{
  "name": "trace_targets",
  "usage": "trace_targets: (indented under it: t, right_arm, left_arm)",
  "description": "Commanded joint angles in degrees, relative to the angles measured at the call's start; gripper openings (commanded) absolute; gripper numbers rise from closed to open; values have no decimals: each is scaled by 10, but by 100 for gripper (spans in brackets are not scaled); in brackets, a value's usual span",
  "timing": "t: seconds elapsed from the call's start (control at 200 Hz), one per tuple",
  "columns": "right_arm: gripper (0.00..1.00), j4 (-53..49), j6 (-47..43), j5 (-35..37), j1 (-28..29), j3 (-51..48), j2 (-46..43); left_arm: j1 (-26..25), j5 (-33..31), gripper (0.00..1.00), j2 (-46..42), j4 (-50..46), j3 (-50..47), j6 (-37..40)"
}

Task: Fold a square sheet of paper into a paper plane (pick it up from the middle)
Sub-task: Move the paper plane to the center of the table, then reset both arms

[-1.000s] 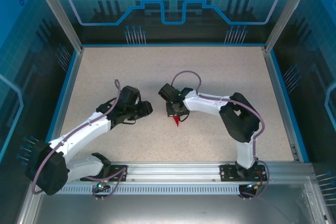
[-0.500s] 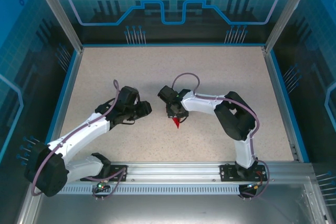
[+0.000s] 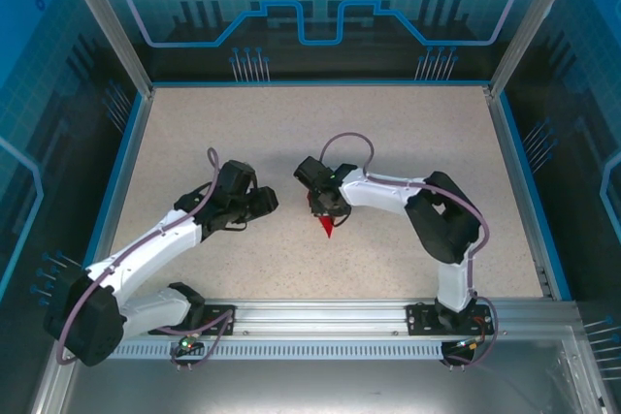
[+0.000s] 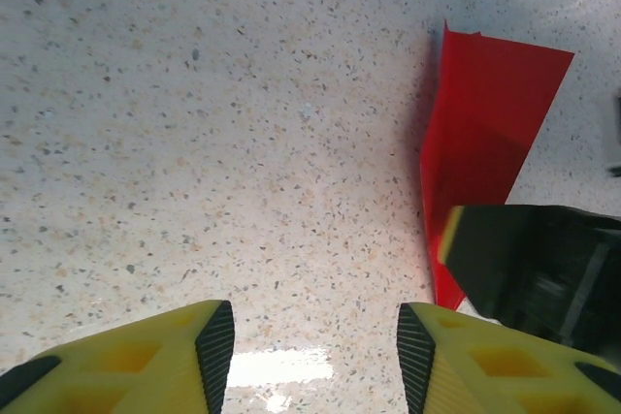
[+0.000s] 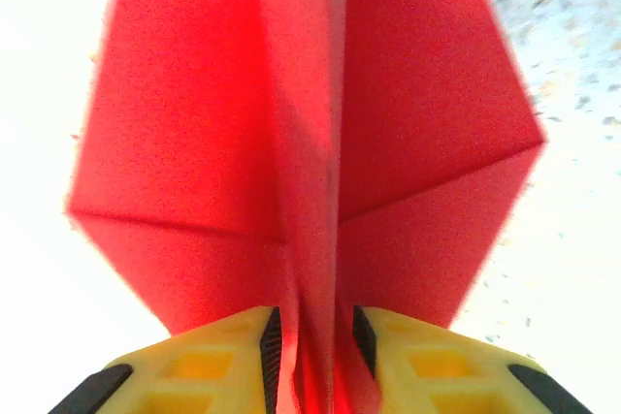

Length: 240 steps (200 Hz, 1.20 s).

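The red paper plane [image 3: 328,228] rests on the speckled table [image 3: 243,133] near the middle, its point toward the near edge. In the right wrist view its wings [image 5: 213,143] spread to either side and its centre fold runs down between my right gripper's [image 5: 312,341] fingers. That gripper [image 3: 323,208] stands slightly open around the fold, its pads a little apart from the paper. My left gripper [image 3: 272,201] is open just left of the plane with bare table between its fingers [image 4: 213,346]. In the left wrist view the red plane [image 4: 480,123] lies to the right, partly behind the right gripper's dark finger [image 4: 534,269].
Blue rails [image 3: 121,172] and clear enclosure walls ring the table. The aluminium base rail [image 3: 320,322] runs along the near edge. Open tabletop stretches behind and to both sides of the arms.
The right gripper's jaws have parted from a tight pinch on the centre fold. The left jaws opened a little wider. Both arms barely shifted; the plane stayed in place.
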Motion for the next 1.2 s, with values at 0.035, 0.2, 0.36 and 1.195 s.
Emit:
trace_targets:
  t: [0.035,0.2,0.36,1.195]
  right_arm:
    - [38,-20,-45,29,1,10,-115]
    - [47,-36,-83,96,0,-15,-238]
    - [63,-67,-111,262,-23,-76,-374]
    - [99,687,-494,14,-387,-515,-351]
  left_arm:
    - [11,-58,57,-35,-24,2,32]
    - [22,-111,66,-63,-32,1,57]
    - [54,-182,92,-80,-36,-6,87]
    - [206,-198,98,104,582,-195,391]
